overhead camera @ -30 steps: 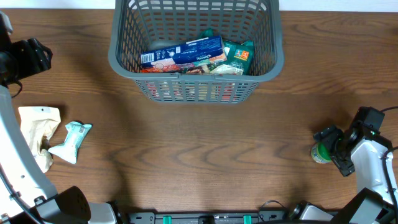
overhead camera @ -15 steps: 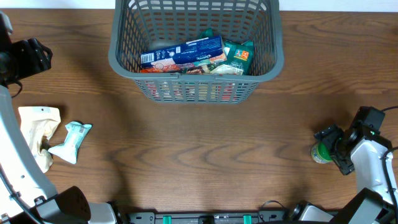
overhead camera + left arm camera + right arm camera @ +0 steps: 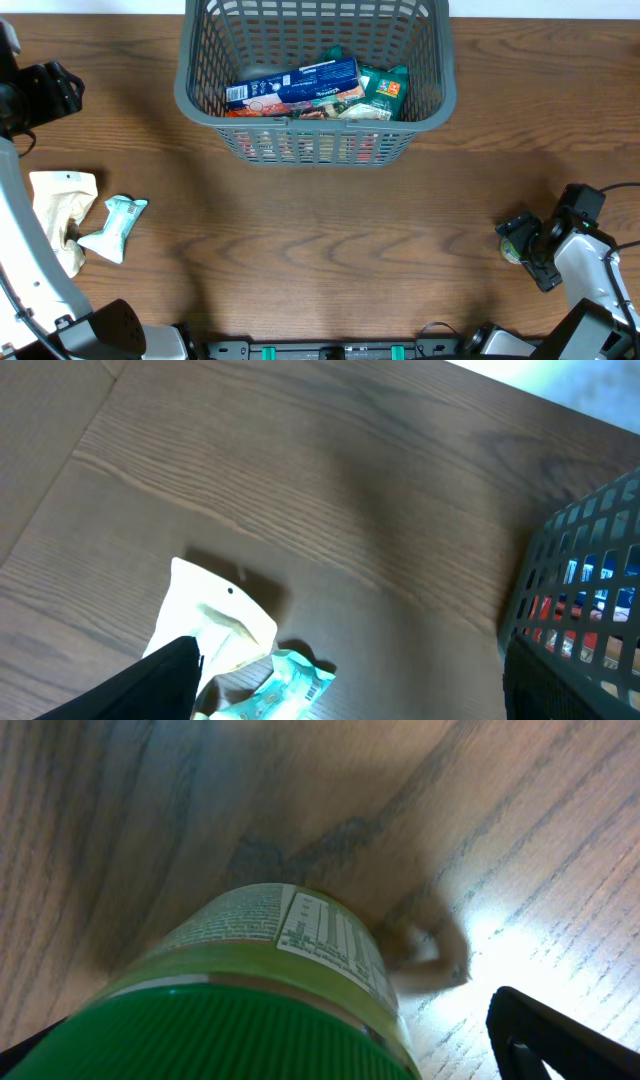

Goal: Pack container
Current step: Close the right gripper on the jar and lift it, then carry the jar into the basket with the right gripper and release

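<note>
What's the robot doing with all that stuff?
It's packing things into the grey container. A blue box and a green packet already lie inside. The right gripper has its fingers either side of a green-capped bottle on the table; whether it's squeezing yet is unclear. The left gripper is open and holds nothing. Below it, a cream pouch and a teal wrapper lie unpacked.
</note>
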`<move>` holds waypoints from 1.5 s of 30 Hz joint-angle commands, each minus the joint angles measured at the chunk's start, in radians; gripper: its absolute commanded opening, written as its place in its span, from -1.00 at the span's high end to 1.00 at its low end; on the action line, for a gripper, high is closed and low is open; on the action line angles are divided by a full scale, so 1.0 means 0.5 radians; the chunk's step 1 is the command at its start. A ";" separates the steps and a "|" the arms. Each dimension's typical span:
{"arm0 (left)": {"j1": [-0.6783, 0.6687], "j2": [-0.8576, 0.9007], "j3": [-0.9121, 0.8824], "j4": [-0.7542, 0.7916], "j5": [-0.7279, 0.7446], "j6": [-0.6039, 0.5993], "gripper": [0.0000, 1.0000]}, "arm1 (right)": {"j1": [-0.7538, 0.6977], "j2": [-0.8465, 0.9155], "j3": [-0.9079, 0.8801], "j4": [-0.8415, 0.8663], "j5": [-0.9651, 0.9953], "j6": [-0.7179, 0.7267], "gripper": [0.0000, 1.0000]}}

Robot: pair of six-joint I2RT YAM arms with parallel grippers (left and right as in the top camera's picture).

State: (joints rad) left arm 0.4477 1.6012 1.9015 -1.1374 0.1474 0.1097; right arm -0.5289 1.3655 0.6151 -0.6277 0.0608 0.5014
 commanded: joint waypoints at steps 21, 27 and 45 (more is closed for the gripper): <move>-0.005 -0.005 0.001 -0.005 0.005 0.034 -0.56 | -0.013 -0.021 -0.008 0.008 0.028 0.036 0.08; -0.005 -0.005 0.001 -0.005 0.005 0.034 -0.56 | -0.013 -0.024 -0.002 0.018 0.027 0.035 0.44; -0.005 -0.005 0.001 -0.005 0.005 0.034 -0.56 | 0.445 -0.045 1.279 -0.260 0.020 -0.588 0.98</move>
State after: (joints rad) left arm 0.4477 1.6012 1.9015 -1.1378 0.1509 0.1097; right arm -0.3538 1.3636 1.1328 -0.7471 0.0654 0.3256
